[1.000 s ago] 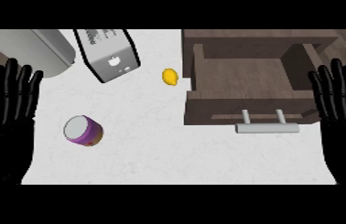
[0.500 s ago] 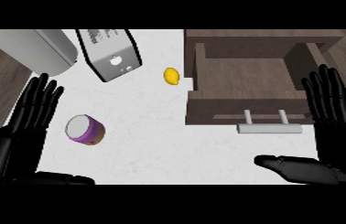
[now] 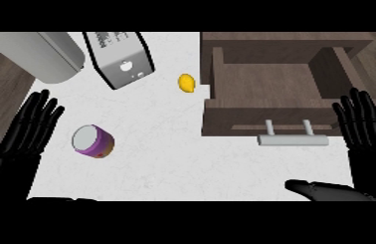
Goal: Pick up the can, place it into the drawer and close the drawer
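Observation:
A purple can (image 3: 93, 141) with a white lid lies on the white counter at the left. My left hand (image 3: 28, 133) is open just left of it, fingers straight and pointing up, not touching it. The brown drawer (image 3: 217, 111) stands pulled out at the right, its inside bare, with a grey handle (image 3: 291, 139) on its front. My right hand (image 3: 360, 126) is open at the right edge, beside the drawer's front corner; its thumb (image 3: 323, 189) shows lower down.
A small yellow lemon (image 3: 187, 82) lies left of the drawer. A grey toaster-like appliance (image 3: 117, 57) and a grey cylinder (image 3: 46, 55) stand at the back left. White counter lies to the left and in front of the drawer.
Both hands have come further into view and shifted inward; the left hand now stands closer to the can. The can and the drawer have not moved.

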